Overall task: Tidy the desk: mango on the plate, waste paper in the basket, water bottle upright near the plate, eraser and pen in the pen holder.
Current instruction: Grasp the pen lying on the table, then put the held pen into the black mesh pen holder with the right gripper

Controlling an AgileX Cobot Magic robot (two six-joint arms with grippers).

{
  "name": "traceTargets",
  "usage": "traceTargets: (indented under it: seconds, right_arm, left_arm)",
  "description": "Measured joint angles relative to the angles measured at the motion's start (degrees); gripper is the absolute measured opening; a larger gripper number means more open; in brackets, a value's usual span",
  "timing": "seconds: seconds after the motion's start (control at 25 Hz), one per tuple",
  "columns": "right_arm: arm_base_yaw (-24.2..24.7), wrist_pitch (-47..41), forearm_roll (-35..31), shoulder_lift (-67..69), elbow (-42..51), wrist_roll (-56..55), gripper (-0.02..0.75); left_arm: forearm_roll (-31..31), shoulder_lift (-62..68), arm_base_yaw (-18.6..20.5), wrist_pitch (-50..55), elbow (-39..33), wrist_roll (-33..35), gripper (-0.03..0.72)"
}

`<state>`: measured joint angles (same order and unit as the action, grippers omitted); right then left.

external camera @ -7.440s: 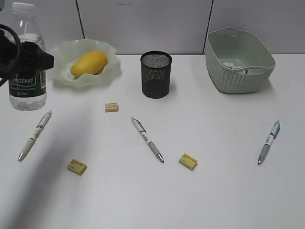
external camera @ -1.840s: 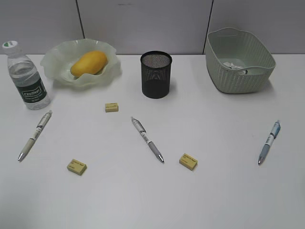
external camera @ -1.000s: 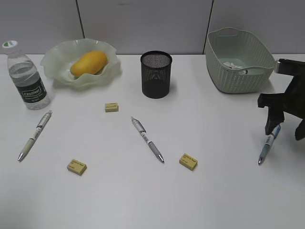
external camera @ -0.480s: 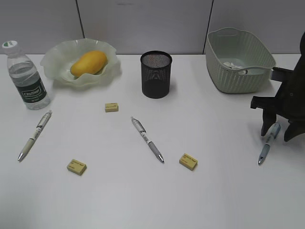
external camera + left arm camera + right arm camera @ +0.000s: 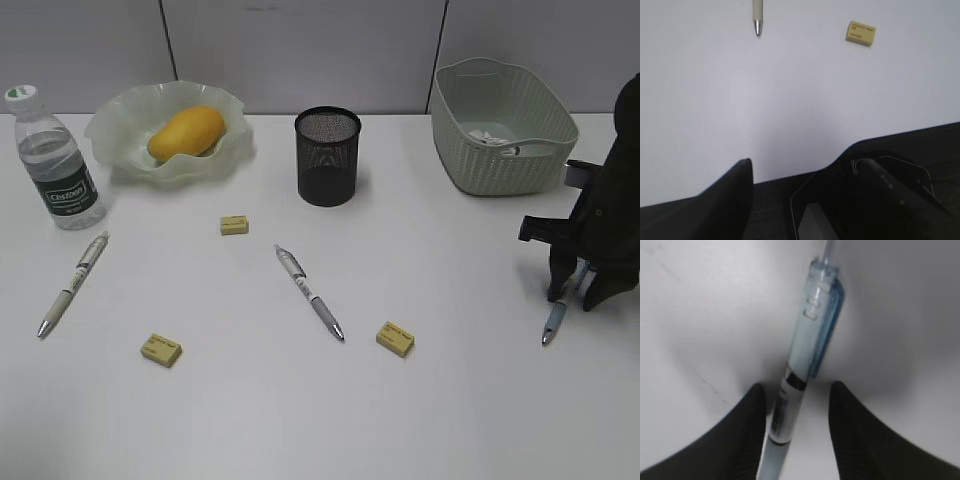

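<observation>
White counter [image 5: 450, 400] carries most of the work yet to be done. In the exterior view the mango [image 5: 186, 132] already lies on the plate [image 5: 115, 125], and the water bottle [image 5: 57, 175] stands upright just beside that plate. A scrap of waste paper [image 5: 490, 137] shows inside the basket [image 5: 500, 125]. The pen holder [image 5: 327, 157] stands at the middle back; whether it holds anything I cannot tell through the mesh. Three pens lie on the counter: a pale one at the left [image 5: 72, 284], a grey one in the middle [image 5: 309, 291] and a blue one at the right [image 5: 556, 318]. Three erasers are out too: one near the plate [image 5: 234, 225], one at the front left [image 5: 161, 349], one beside the middle pen [image 5: 395, 338]. The right gripper [image 5: 575, 292] is down over the blue pen.

The left wrist view shows the left gripper [image 5: 805, 185] with fingers spread wide apart and nothing between them, above bare counter near its edge; a pen tip and an eraser lie far ahead.

The right wrist view shows the blue pen [image 5: 807, 360] running between the two dark fingers [image 5: 747, 430], with gaps on both sides, so the gripper straddles it without clamping it. By my judgement, three parts are done; all pens and erasers remain.
</observation>
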<state>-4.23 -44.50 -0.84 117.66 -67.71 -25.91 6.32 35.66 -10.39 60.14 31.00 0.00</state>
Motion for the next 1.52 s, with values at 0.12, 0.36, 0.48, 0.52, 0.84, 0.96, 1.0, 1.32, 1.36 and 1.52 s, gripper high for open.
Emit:
traceTargets:
  seconds: [0.12,0.36,0.48,0.52,0.84,0.96,1.0,1.32,1.36,1.52]
  right_arm:
    - [0.0,0.0,-0.14,0.04,0.0,-0.17,0.269]
    - [0.0,0.0,-0.2,0.04,-0.05,-0.22,0.12]
    - [0.0,-0.39,-0.2,-0.31,-0.05,-0.04,0.12]
    - [0.0,-0.64,-0.2,-0.55,-0.05,0.37,0.12]
    - [-3.49,-4.03,-6.31,-6.11,-0.05,8.98,0.12]
    - [-8.2,-3.14,-11.26,-8.21,-0.18,12.45,0.12]
    - [-9.72,-2.36,-13.36,-8.76,-0.5,14.16,0.12]
    - [-20.9,8.77,-21.58,-9.38,-14.48,25.23,0.12]
    - [-21.55,11.24,-21.7,-9.38,-16.78,25.91,0.12]
    - [-22.48,21.95,-21.89,-9.38,-23.21,28.7,0.12]
  left_arm:
    - [0.0,0.0,0.0,0.0,0.0,0.0,0.498]
    - [0.0,0.0,0.0,-0.01,0.0,0.0,0.498]
    - [0.0,0.0,0.0,-0.01,0.0,0.0,0.498]
    - [0.0,0.0,0.0,-0.01,0.0,0.0,0.498]
    - [0.0,0.0,0.0,-0.01,0.0,0.0,0.498]
    - [0.0,0.0,0.0,-0.01,0.0,0.0,0.498]
    - [0.0,0.0,0.0,-0.01,0.0,0.0,0.498]
    - [0.0,0.0,0.0,-0.01,0.0,0.0,0.498]
    - [0.0,0.0,0.0,-0.01,0.0,0.0,0.498]
    - [0.0,0.0,0.0,-0.01,0.0,0.0,0.498]
